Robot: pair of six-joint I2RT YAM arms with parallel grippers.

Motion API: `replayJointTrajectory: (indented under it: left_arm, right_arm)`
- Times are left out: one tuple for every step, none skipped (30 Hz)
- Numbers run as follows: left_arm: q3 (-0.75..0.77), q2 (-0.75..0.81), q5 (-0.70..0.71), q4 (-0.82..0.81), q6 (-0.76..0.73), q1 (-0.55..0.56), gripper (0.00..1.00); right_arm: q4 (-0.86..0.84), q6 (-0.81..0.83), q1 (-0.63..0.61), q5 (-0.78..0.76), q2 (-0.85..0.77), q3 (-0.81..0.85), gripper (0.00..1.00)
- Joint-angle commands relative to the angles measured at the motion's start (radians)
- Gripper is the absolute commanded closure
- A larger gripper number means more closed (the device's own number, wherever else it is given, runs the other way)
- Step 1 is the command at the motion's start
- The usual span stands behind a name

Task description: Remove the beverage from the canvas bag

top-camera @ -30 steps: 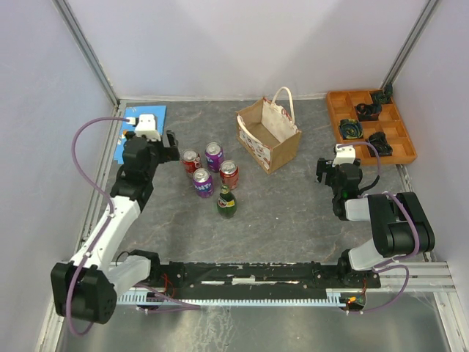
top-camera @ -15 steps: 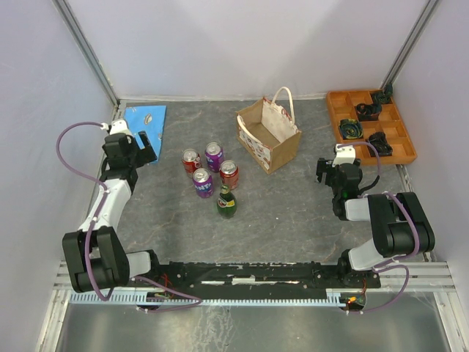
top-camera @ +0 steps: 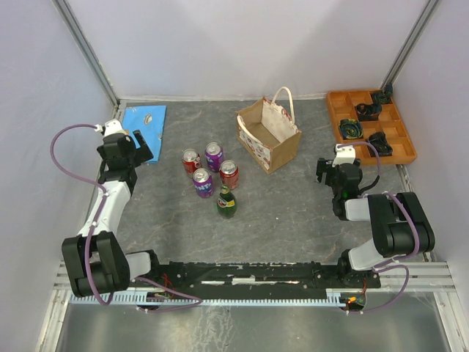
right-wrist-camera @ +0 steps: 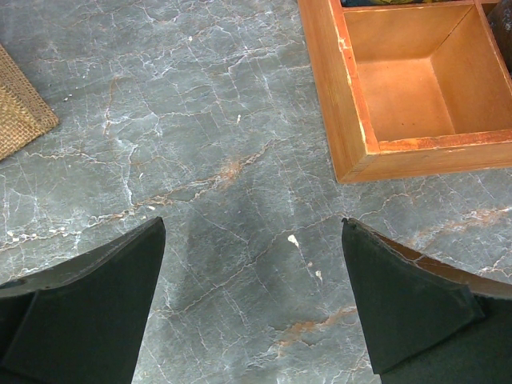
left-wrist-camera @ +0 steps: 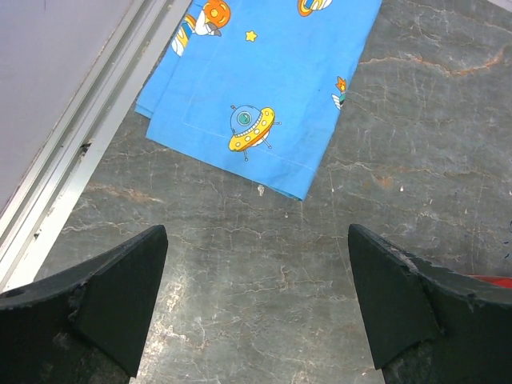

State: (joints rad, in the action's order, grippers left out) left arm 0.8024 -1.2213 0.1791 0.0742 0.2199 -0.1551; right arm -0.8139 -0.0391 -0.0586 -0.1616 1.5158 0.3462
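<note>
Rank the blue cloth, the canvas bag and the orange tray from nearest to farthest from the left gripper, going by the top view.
1. Blue cloth, just beyond the left gripper, in the back-left corner.
2. Canvas bag, at the middle of the table, toward the back.
3. Orange tray, in the far back-right corner.

left hand (left-wrist-camera: 256,264): spread wide, empty, pointing down at a shallow slant | right hand (right-wrist-camera: 252,256): spread wide, empty, pointing down at a shallow slant
</note>
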Motion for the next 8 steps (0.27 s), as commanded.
replayJointTrajectory:
  left_arm:
    - [0.035, 0.023, 0.031, -0.019, 0.035, 0.0, 0.01]
    - [0.033, 0.022, 0.03, -0.02, 0.036, -0.001, 0.01]
    - [0.031, 0.023, 0.032, -0.021, 0.038, 0.0, 0.01]
    - [0.028, 0.022, 0.037, -0.024, 0.039, 0.0, 0.01]
    - [0.026, 0.021, 0.043, -0.024, 0.043, -0.001, 0.01]
    - [0.025, 0.021, 0.049, -0.025, 0.045, -0.001, 0.01]
    - [0.022, 0.021, 0.048, -0.027, 0.045, -0.001, 0.01]
    - [0.021, 0.023, 0.045, -0.028, 0.045, 0.0, 0.01]
  right_arm:
    - [-0.034, 0.0, 0.0, -0.004, -0.002, 0.028, 0.01]
    - [-0.034, 0.0, 0.001, -0.004, -0.002, 0.028, 0.01]
    - [-0.034, -0.001, 0.0, -0.004, -0.002, 0.028, 0.01]
    - [-0.034, -0.002, 0.0, -0.003, -0.002, 0.028, 0.01]
    - [-0.034, -0.001, 0.0, -0.004, -0.002, 0.028, 0.01]
    - [-0.034, -0.001, 0.0, -0.004, -0.002, 0.028, 0.01]
    - [-0.034, -0.001, 0.0, -0.004, -0.003, 0.028, 0.01]
    - [-0.034, -0.001, 0.0, -0.004, -0.002, 0.028, 0.01]
